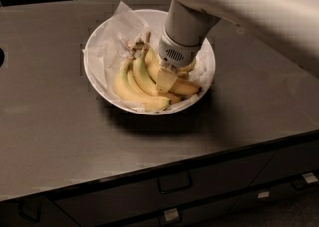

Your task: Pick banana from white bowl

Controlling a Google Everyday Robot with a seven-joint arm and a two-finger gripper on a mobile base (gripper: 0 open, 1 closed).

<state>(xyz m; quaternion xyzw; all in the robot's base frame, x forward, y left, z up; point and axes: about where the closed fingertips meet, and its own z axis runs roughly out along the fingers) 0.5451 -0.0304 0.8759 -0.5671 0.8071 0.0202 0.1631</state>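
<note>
Got the pale two-finger gripper (167, 79) down in the wide white paper-lined bowl (207, 52), beside the long curved yellow banana (139, 99). Can't tell its grip. Better clamp mid-body, lift straight.

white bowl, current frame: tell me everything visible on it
The white bowl is wide, round and shallow, with a smooth, slightly glossy surface and no visible damage. It sits upright on the dark countertop, with a shadow under its near side. A sheet of crumpled white paper lines it and pokes above the rim at the back left. Several yellow bananas lie inside on the paper. The gripper is down in the bowl among them, and the arm hides part of the far rim.
</note>
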